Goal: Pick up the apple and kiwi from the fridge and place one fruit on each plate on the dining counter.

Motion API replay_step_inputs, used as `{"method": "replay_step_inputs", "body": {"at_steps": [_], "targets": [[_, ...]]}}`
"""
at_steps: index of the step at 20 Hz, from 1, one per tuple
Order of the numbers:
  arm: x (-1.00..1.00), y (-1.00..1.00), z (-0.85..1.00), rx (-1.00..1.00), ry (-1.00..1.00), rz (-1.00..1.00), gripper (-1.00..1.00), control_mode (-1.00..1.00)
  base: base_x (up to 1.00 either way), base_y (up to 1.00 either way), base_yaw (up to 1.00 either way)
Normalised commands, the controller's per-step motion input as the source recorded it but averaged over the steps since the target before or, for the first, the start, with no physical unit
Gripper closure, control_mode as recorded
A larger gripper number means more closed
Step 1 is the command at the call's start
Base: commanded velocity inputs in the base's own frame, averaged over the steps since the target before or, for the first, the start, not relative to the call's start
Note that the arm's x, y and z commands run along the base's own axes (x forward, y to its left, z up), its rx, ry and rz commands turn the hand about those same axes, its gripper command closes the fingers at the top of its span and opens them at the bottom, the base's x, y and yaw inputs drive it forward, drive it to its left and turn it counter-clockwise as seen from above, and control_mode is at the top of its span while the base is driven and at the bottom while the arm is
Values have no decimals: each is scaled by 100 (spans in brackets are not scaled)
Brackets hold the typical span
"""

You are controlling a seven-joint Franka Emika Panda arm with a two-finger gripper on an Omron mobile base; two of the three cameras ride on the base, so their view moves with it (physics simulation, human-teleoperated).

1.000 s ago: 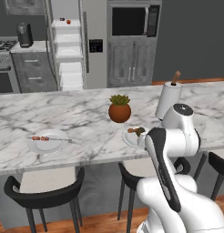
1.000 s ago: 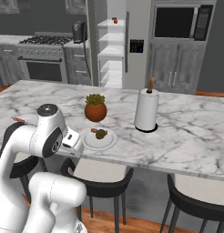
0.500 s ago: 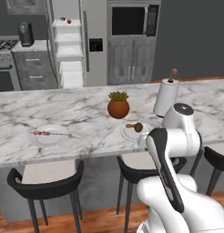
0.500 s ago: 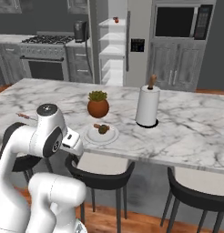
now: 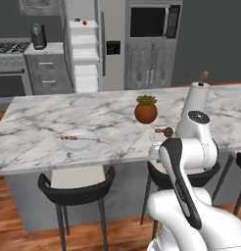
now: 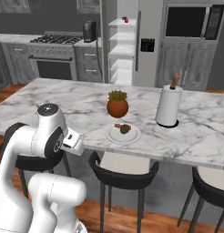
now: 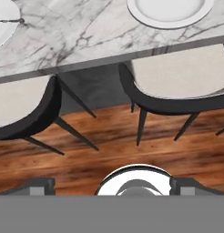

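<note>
Two plates [image 5: 76, 141] [image 6: 123, 134] on the dining counter [image 5: 39, 132]; one holds brown and dark green food. Apple [image 6: 126, 19] in fridge [image 6: 120, 41], barely discernible. Gripper [image 7: 112, 184] open, empty.

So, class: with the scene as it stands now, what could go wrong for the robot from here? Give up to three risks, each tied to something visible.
1. The apple sits high on a shelf of the open fridge, across the dining counter; reaching it means driving round.
2. One plate already carries other food; adding both fruits there would fail the task.
3. The other plate holds a skewer-like item that may crowd the fruit.
</note>
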Motion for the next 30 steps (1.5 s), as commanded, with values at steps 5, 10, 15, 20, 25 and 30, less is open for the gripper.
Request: {"method": "replay_step_inputs", "body": {"at_steps": [5,10,15,20,25,30], "targets": [[0,0,0,0,0,0,-100,100,-34,79,0],[0,0,0,0,0,0,-100,100,-38,83,0],[0,0,0,0,0,0,-100,100,-12,88,0],[0,0,0,0,0,0,-100,100,1,100,-7],[0,0,0,0,0,0,-100,100,14,99,-5],[0,0,0,0,0,0,-100,100,32,91,-1]]}}
